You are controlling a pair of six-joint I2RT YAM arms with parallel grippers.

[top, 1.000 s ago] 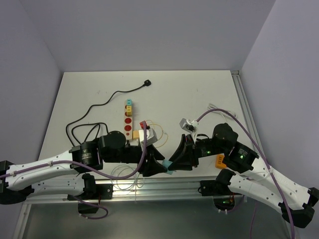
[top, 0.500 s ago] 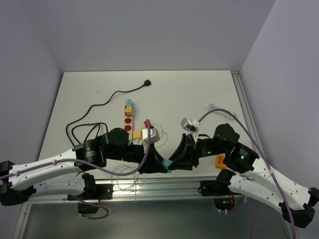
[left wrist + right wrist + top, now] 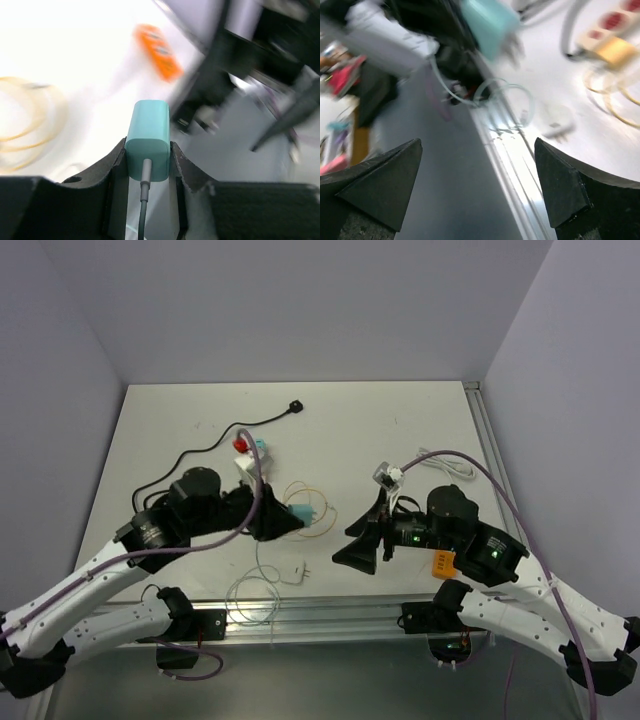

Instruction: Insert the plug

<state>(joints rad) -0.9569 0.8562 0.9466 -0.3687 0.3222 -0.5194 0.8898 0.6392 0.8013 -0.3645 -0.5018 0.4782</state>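
A teal plug (image 3: 147, 137) with a grey cable (image 3: 143, 200) sits upright between the fingers of my left gripper (image 3: 147, 146), which is shut on it. From above, that plug (image 3: 304, 511) is held over the table's middle at the tip of the left gripper (image 3: 290, 524). The power strip (image 3: 247, 457) lies behind the left arm, which hides most of it; its teal end shows. My right gripper (image 3: 355, 546) stands open and holds nothing, a short way right of the plug. The right wrist view shows the plug (image 3: 490, 22) blurred and the strip (image 3: 615, 35).
A white plug (image 3: 296, 570) with a thin white cable lies near the front rail. Yellow cable loops (image 3: 312, 505) lie under the held plug. An orange tag (image 3: 443, 562) sits by the right arm. A black cable (image 3: 215, 440) runs to a black plug (image 3: 296, 406) at the back.
The two grippers were together on the teal plug near the front edge. The right gripper has opened and shifted slightly toward the back. The left arm has carried the plug toward the back and a little left.
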